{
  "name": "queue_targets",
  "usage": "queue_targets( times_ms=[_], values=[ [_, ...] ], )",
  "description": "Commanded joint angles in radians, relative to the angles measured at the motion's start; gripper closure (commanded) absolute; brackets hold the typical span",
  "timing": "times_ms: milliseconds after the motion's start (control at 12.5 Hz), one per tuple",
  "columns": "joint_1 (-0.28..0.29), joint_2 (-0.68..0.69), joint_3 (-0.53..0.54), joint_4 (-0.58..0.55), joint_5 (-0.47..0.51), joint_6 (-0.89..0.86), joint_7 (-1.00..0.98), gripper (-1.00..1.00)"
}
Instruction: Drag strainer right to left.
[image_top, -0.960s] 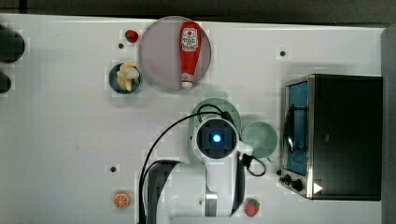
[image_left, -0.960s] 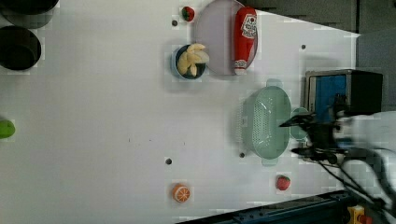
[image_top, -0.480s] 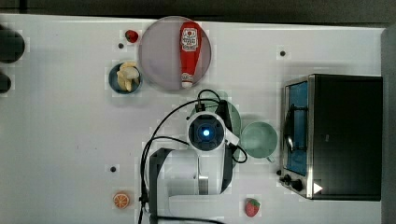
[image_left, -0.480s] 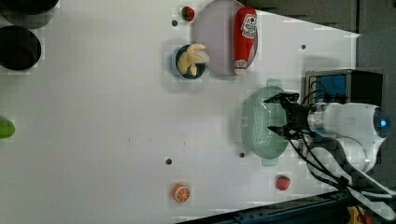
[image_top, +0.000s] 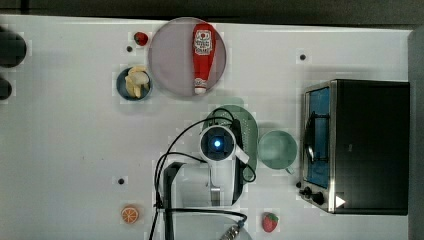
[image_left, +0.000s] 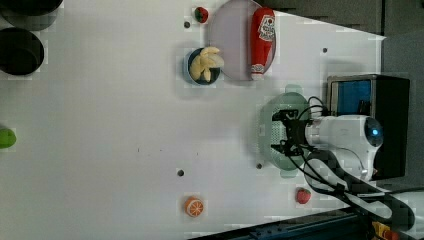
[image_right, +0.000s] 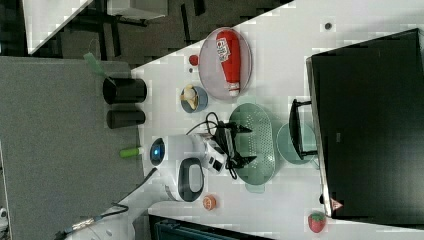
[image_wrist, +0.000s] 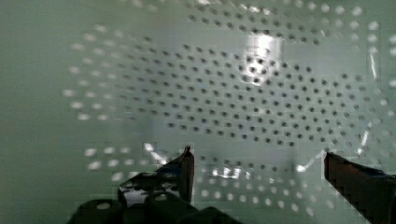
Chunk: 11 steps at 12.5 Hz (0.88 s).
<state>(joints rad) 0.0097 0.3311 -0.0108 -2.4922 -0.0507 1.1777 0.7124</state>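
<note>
Now the white tabletop (image_top: 70, 150) carries everything, and the black oven (image_top: 372, 145) fills the right of the top view, closing that side off; so the only free room for a drag is the bare stretch toward the top view's left. Just left of centre-right lies the strainer (image_left: 272, 131), its long axis up and down in the frame, with the round mint cup (image_top: 277, 149) just beside it on the oven side. Into its perforated bowl reaches the end effector (image_right: 239, 144), fingers spread wide and pinching nothing, probably so one finger can press the inner wall and push rather than lift
</note>
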Motion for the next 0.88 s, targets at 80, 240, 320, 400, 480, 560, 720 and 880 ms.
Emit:
queue_targets(
  times_ms=[80, 240, 320, 400, 480, 560, 720, 880],
  values=[
    [0.054, -0.010, 0.019, 0.013, 0.004, 0.019, 0.189, -1.00],
    [0.085, -0.003, 0.019, 0.015, 0.004, 0.019, 0.199, -1.00],
    [0.101, -0.001, 0.019, 0.017, 0.004, 0.019, 0.200, -1.00],
    [0.115, 0.000, 0.019, 0.018, 0.004, 0.019, 0.209, -1.00],
    [0.129, 0.001, 0.019, 0.019, 0.004, 0.019, 0.225, -1.00],
    [0.144, 0.002, 0.019, 0.020, 0.004, 0.018, 0.244, -1.00],
    [0.181, 0.007, 0.020, 0.028, 0.004, 0.017, 0.266, -1.00],
    [0.220, 0.021, 0.020, 0.043, 0.004, 0.017, 0.287, -1.00]
  ],
)
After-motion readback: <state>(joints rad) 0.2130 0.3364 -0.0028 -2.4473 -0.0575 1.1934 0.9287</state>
